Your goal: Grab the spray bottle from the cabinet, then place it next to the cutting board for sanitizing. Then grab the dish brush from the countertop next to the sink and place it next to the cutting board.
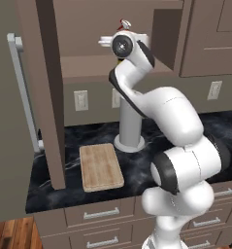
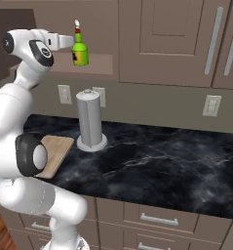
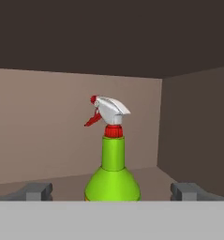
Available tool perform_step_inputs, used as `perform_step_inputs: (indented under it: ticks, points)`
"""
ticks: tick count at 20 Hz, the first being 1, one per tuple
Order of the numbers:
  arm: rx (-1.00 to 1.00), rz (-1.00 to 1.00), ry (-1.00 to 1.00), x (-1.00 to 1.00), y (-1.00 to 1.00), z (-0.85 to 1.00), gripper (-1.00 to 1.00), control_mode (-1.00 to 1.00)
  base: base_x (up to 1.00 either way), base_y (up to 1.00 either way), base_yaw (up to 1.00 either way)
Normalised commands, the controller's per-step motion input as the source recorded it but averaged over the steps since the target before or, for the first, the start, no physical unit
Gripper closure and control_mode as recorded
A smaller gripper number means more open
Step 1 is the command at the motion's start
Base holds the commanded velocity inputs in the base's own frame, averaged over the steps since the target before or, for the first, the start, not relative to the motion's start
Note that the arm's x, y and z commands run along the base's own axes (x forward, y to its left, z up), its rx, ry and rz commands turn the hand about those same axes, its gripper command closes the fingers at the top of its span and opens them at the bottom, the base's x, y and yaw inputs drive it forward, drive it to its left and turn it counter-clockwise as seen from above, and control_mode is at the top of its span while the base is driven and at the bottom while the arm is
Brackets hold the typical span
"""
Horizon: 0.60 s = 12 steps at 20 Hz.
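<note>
The spray bottle (image 3: 113,173) stands upright on the lower shelf of the open cabinet (image 1: 112,68), its red-and-white trigger nozzle pointing left in the hand view and the cabinet's back and side walls behind it. The gripper (image 3: 112,191) is raised to shelf height with its jaws spread as wide as they go; the two dark fingertips (image 3: 37,191) sit on either side of the green body with clear gaps, so nothing is gripped. In the right base view the white hand reaches the bottle (image 2: 79,49) from the left. The cabinet door (image 1: 44,92) hangs open with its pale bar handle (image 1: 21,87) facing out. Below, on the black marble countertop (image 2: 157,161), the cutting board (image 1: 101,167) lies flat near the front edge, just beside the grey paper-towel holder (image 2: 90,122), which stands behind it.
</note>
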Motion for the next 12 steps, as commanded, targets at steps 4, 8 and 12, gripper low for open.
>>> perform_step_inputs:
  ticks: [4, 8, 12]
  points:
    - [0.00, 0.00, 0.01, 0.35, 0.02, -0.13, -1.00, -1.00, 0.00, 0.00, 0.00]
    - [0.00, 0.00, 0.00, 0.24, 0.00, -0.03, -1.00, -1.00, 0.00, 0.00, 0.00]
    - [0.00, 0.00, 0.00, 0.01, -0.03, 0.00, -1.00, -1.00, 0.00, 0.00, 0.00]
